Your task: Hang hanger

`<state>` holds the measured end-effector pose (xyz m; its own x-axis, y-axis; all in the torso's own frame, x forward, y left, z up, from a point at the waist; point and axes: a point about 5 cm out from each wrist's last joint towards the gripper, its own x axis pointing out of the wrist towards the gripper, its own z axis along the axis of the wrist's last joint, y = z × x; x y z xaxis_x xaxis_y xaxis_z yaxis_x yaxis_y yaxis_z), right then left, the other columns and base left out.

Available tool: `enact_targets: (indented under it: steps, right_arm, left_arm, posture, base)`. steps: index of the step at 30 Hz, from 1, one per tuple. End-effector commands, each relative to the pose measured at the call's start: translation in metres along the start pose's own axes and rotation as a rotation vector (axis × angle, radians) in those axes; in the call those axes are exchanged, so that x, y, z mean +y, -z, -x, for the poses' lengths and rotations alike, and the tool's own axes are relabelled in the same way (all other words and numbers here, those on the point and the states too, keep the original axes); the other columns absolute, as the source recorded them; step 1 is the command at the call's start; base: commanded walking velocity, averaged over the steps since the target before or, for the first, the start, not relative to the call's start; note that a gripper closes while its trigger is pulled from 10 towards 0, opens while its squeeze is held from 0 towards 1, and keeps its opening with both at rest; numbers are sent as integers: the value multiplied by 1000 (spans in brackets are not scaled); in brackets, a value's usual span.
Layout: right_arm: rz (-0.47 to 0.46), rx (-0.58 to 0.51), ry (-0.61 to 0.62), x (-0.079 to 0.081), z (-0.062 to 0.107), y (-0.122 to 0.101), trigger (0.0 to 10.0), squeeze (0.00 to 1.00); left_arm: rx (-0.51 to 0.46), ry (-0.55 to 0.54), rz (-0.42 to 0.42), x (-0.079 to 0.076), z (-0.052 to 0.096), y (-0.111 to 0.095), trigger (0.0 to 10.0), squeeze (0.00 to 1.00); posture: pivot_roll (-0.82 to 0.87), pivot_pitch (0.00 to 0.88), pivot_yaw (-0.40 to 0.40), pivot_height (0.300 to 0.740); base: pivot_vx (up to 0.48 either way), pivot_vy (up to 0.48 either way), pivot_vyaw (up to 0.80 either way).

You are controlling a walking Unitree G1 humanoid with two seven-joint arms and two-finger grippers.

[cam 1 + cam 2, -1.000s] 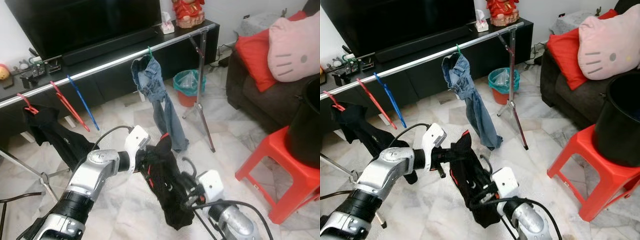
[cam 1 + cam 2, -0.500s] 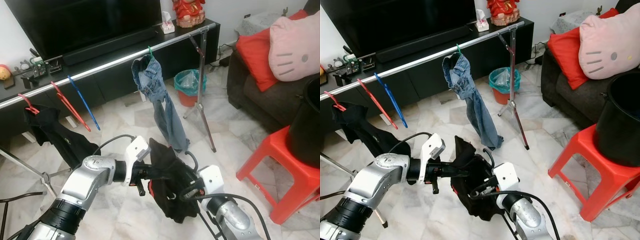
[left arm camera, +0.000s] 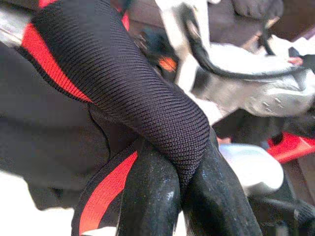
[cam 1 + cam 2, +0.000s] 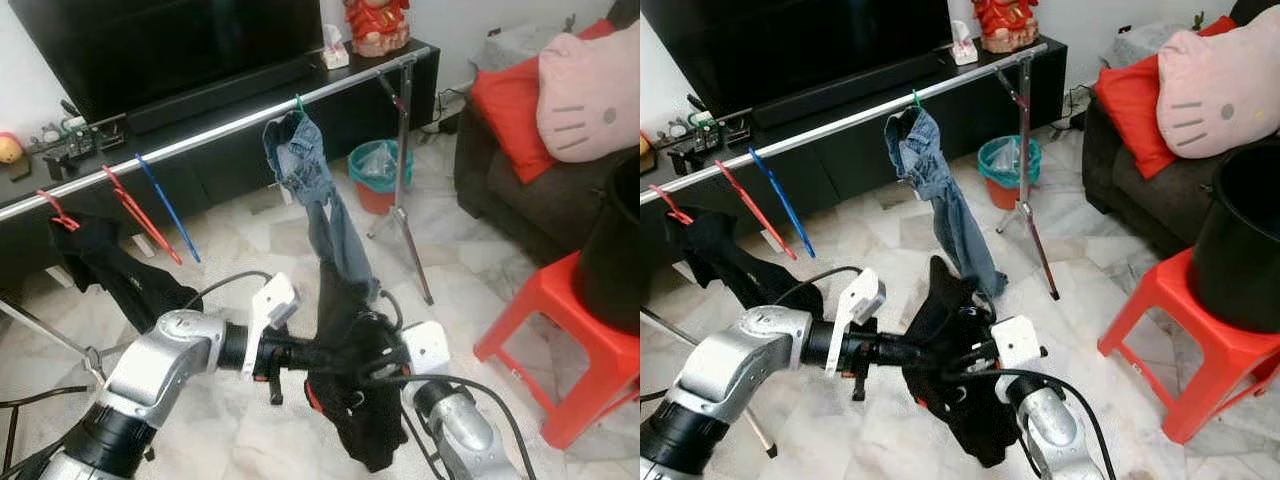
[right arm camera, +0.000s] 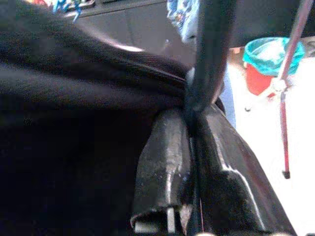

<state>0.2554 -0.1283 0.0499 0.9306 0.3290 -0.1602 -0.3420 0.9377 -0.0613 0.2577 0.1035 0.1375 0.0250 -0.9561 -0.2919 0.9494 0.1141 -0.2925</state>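
Both end effectors clamp the black garment (image 4: 345, 400) on its hanger low before the rail (image 4: 200, 135), left end effector (image 3: 167, 182) pinching fabric, right end effector (image 5: 189, 147) gripping the hanger; lift level, hook onto bare rail between the blue hanger (image 4: 165, 205) and jeans (image 4: 315, 200).

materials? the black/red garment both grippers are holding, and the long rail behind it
Black garment: a knit synthetic by the look, fine ribbed weave, matte, red trim; it drapes limp between the left gripper and right gripper. Rail: probably metal tube, silver with a bright sheen along its length, on a thin metal stand. The exact fibre and alloy can't be told.
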Motion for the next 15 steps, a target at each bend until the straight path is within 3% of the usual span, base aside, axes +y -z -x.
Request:
enact_targets:
  steps: [1,5,8,15]
  right_arm:
    - [-15,-32,35,-4,-4,-6,10000,0]
    - [-4,-29,-49,8,-6,-5,10000,0]
    - [13,10,-151,23,-5,0,10000,0]
    - [29,51,-185,26,-1,8,10000,0]
  left_arm:
    - [8,15,-15,-3,2,1,10000,0]
    - [-5,-144,-65,14,1,-3,10000,0]
    - [-71,-288,-98,30,1,-17,10000,0]
    - [-181,-428,-137,44,3,-35,10000,0]
  posture:
    - [133,30,187,740]
    - [138,29,184,740]
    - [136,30,185,740]
    - [134,31,187,740]
  base:
    - [0,0,0]
    - [0,0,0]
    - [0,0,0]
    - [0,0,0]
